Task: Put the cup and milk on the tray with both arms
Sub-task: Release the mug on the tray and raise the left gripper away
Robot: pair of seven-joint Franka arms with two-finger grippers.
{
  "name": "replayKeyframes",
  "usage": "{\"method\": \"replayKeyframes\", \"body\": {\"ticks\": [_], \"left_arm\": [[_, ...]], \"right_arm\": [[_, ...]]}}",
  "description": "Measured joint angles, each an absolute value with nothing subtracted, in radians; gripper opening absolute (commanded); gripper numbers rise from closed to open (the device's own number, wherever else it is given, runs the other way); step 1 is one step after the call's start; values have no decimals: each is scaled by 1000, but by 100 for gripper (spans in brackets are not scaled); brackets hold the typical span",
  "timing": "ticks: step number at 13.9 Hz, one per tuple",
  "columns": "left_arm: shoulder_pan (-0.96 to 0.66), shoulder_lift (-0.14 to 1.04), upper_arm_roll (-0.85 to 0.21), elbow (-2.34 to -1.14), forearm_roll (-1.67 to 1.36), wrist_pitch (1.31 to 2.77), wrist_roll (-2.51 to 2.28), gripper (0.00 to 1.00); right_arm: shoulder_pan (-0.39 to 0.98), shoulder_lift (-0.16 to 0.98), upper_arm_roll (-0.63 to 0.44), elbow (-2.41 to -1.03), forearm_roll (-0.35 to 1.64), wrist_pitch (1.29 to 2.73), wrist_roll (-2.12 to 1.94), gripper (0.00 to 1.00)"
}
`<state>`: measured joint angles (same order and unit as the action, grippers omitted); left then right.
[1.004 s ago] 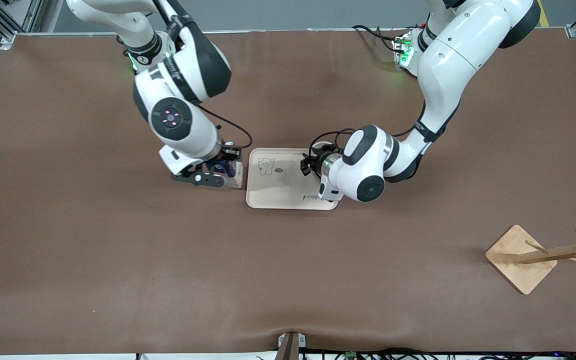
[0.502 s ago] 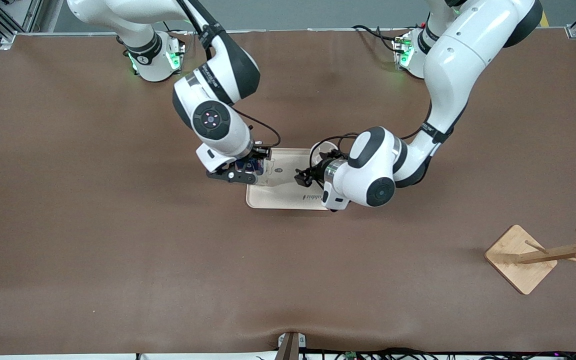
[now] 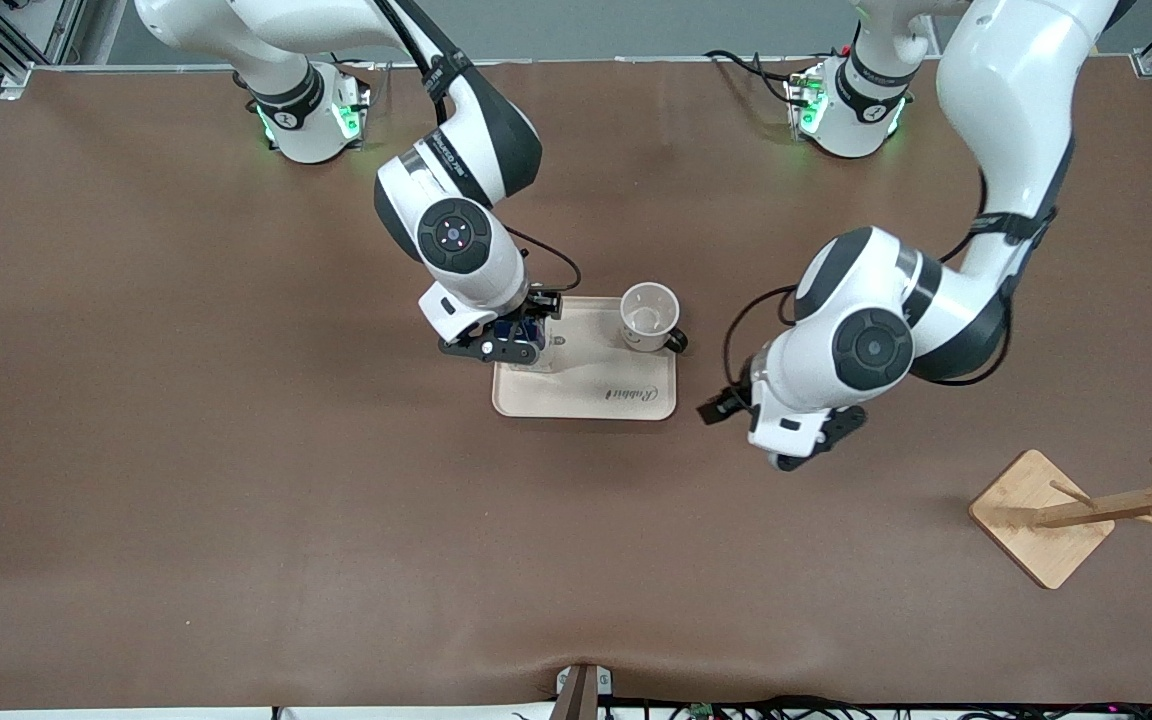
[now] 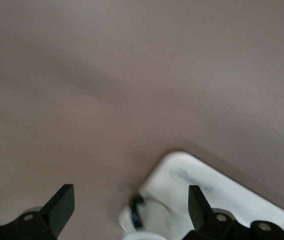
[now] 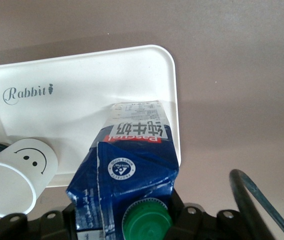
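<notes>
The cream tray lies mid-table. The white cup stands upright on the tray's corner toward the left arm's end; its smiley face shows in the right wrist view. My right gripper is shut on the blue milk and holds it upright over the tray's edge toward the right arm's end. In the right wrist view the milk with its green cap sits between the jaws above the tray. My left gripper is open and empty over the table beside the tray. The left wrist view shows its gripper, the tray and the cup's handle.
A wooden mug stand stands upright near the left arm's end, nearer to the front camera. The brown table mat covers the whole table.
My left gripper let go of the cup on the tray and drew back toward the left arm's end. My right gripper carried the milk from beside the tray to over it.
</notes>
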<state>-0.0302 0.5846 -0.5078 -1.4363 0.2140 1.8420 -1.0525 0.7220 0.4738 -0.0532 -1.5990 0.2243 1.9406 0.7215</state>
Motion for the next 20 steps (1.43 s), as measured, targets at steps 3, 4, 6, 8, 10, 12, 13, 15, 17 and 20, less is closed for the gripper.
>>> {"method": "replayKeyframes", "body": {"ticks": [3,4,6,8,10,12,13,15,17,20], "left_arm": [[-30,535,-508,-1436,379,1785,-1042,100],[-23,518,-507,-1436,395,1777,-1022,100],[25,482,-505,-1436,405,1768,-927,100],[87,444,-505,-1435,405,1766,-797,100],[131,404,-506,-1435,405,1760,-721,100],[153,360,-507,-1434,404,1718,-663,100],[158,337,-508,-1434,404,1702,-637,100],[166,289,-508,-1434,401,1672,-577,100],[180,246,-505,-1435,356,1641,-520,100],[177,152,-400,-1463,200,1619,-369,100]], "right_arm": [[726,480,-53,-1599,225,1944,731,100],[727,481,-53,-1599,225,1946,737,100],[729,483,-53,-1599,225,1947,741,100],[730,483,-53,-1599,225,1947,742,100],[730,483,-53,-1599,225,1947,742,100],[730,483,-53,-1599,225,1948,743,100],[730,484,-53,-1599,225,1948,743,100],[731,484,-53,-1599,226,1949,743,100],[733,484,-53,-1599,227,1950,743,100],[736,484,-53,-1598,229,1950,744,100]]}}
